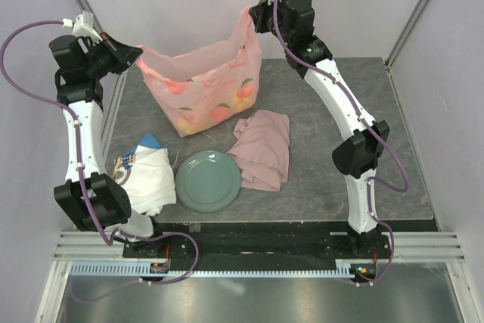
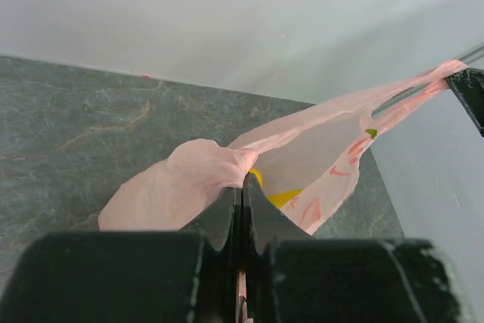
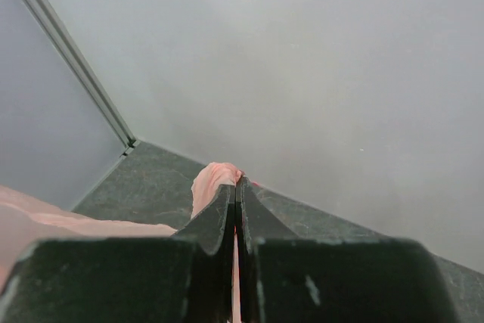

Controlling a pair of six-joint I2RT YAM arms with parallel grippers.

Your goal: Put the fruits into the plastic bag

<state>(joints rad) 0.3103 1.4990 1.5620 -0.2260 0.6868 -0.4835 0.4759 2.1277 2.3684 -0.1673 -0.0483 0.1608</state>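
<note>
Nearest to me, on the left of the grey table (image 1: 325,164), lies a crumpled white cloth (image 1: 147,181). Just to its right sits a round grey-green plate (image 1: 208,181), flat on the table with its left rim touching the cloth. To the right of the plate and a little farther back lies a folded dusty-pink cloth (image 1: 263,149), its near edge meeting the plate's rim.

Beyond these, toward the far middle of the table, the pale-pink bag (image 1: 204,85) hangs stretched between my two arms, its mouth facing up and its bottom resting on the table. Peach pictures are printed on its near side.

My left gripper (image 2: 242,183) is at the bag's far-left corner, fingers pressed together on a bunched handle. Through the opening past those fingers a yellow fruit (image 2: 286,197) shows inside the bag; I cannot tell which fruit it is, and the film hides any others.

My right gripper (image 3: 237,183) is higher and farther back, at the bag's far-right corner, fingers pinched tight on the other handle, which is pulled taut.
</note>
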